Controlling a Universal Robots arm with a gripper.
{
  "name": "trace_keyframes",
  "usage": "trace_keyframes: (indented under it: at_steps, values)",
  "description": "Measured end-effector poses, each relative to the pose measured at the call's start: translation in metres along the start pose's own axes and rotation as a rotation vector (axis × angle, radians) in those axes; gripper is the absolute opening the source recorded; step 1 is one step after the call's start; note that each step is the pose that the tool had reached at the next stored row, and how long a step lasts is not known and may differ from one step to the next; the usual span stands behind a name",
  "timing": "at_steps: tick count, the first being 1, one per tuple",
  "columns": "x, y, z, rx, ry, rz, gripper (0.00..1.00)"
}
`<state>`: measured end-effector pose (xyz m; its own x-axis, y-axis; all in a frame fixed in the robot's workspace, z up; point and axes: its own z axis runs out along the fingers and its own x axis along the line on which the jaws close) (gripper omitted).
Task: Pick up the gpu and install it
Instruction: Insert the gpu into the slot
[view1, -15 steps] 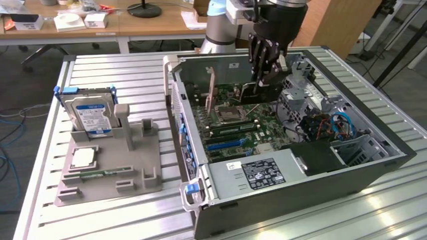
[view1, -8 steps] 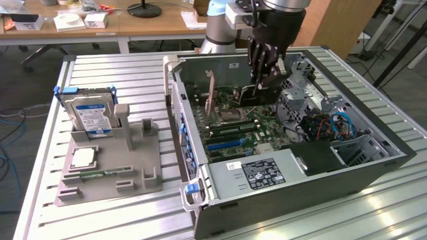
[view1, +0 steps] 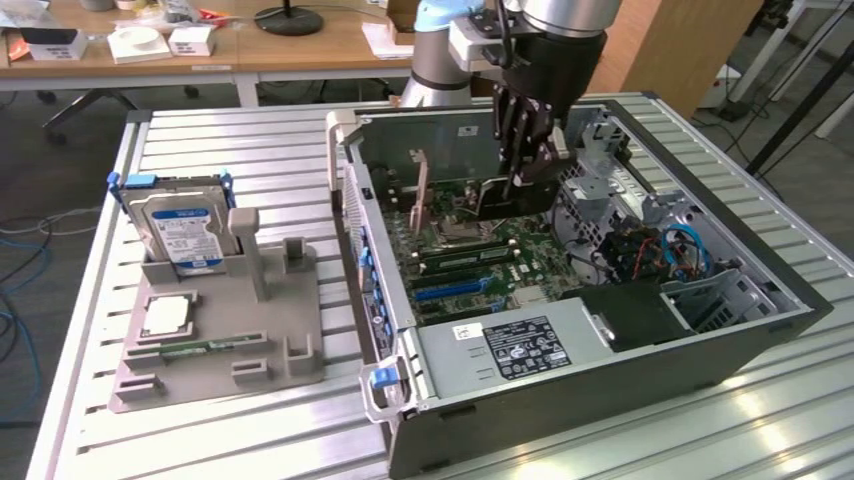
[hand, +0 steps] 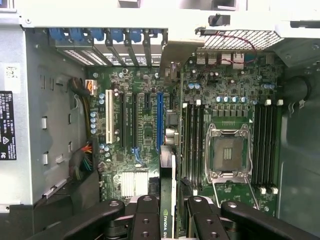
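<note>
The gripper (view1: 531, 168) clamps the gpu (view1: 510, 198) by its upper edge. It hangs upright inside the open case (view1: 601, 395) over the motherboard (view1: 461, 270), toward twelve o'clock (the hard drive (view1: 184, 230) stands at the case's nine o'clock, exterior view).

The case (view1: 587, 400) lay open above. In the exterior view, a cage (view1: 597, 135) at three o'clock and cables (view1: 674, 250) at four stood near the end effector (view1: 527, 175) and gpu (view1: 501, 203).

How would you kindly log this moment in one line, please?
jaws: shut on gpu | gpu: edge-down above motherboard, inside case | blue slot: empty
</note>
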<state>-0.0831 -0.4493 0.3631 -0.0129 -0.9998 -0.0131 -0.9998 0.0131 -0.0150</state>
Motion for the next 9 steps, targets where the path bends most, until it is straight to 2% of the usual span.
trace_keyframes:
  at_steps: [9]
  values:
    - [0.0001,0.0001,0.007,-0.0001,-0.0001,-0.006,0.27]
